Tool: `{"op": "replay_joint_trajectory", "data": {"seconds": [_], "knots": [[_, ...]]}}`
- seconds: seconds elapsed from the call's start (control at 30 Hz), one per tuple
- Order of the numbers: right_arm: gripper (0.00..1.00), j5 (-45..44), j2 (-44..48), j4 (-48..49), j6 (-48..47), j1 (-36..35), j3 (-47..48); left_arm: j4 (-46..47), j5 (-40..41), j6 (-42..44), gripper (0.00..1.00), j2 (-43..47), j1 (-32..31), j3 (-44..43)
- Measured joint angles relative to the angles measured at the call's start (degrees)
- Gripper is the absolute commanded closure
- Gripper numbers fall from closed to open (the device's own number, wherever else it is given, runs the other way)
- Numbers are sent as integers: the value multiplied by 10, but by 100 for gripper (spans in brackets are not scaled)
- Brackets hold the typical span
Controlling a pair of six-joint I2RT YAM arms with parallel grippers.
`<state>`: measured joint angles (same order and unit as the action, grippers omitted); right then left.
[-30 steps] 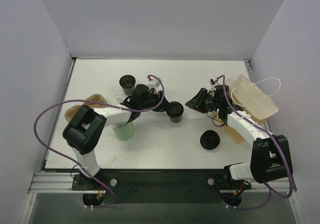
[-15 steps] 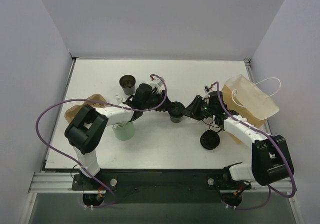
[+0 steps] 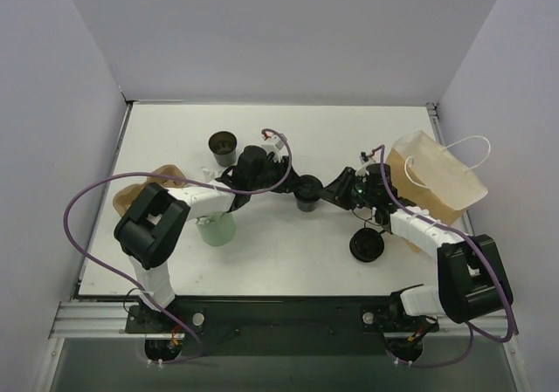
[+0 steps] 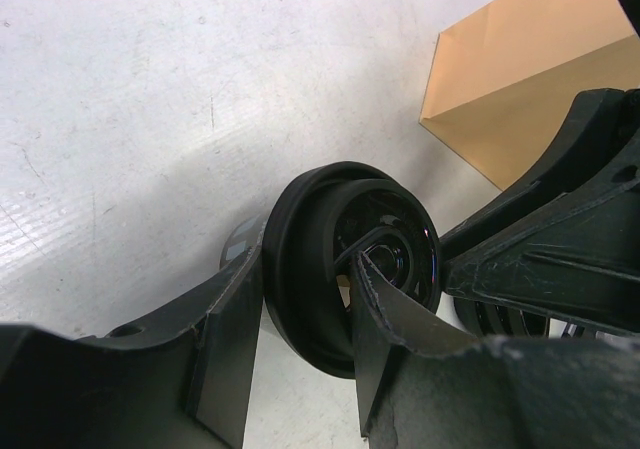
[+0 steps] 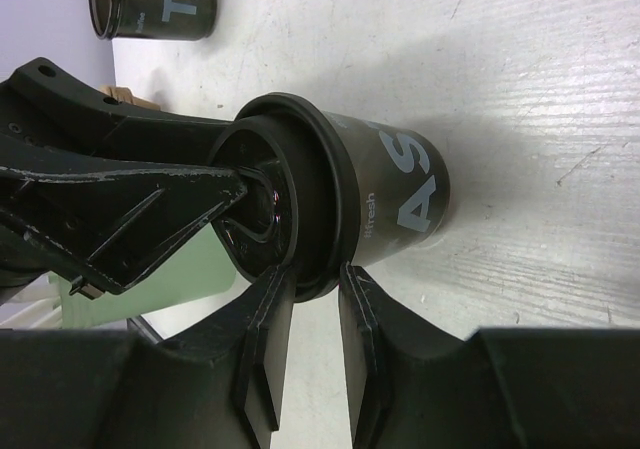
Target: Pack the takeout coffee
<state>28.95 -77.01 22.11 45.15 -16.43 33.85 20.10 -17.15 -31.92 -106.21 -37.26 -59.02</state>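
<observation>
Takeout coffee (image 5: 390, 199) is mid-table, btwn both arms. Left gripper (image 4: 300, 299) pinches its lid's rim, one finger in, one out. Right gripper (image 5: 312, 294) is at the rim opposite, still part open. Step: fitting the lid, I'd say. Next: right closes on the lid's rim, then opens again, w/o tipping the cup.

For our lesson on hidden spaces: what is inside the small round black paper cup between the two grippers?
A finger of the left gripper dips into the recess of the black lid on the small round black paper cup. The lid closes the cup; contents cannot be seen.
</observation>
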Motion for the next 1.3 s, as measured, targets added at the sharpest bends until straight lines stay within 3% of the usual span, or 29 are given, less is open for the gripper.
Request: {"op": "replay_joint_trajectory", "data": {"seconds": [1.0, 1.3], "knots": [[81, -28, -37, 137, 47, 9, -59, 36, 21, -7, 61, -14, 2, 2], [88, -94, -45, 208, 78, -19, -86, 47, 35, -12, 61, -17, 6, 2]]}}
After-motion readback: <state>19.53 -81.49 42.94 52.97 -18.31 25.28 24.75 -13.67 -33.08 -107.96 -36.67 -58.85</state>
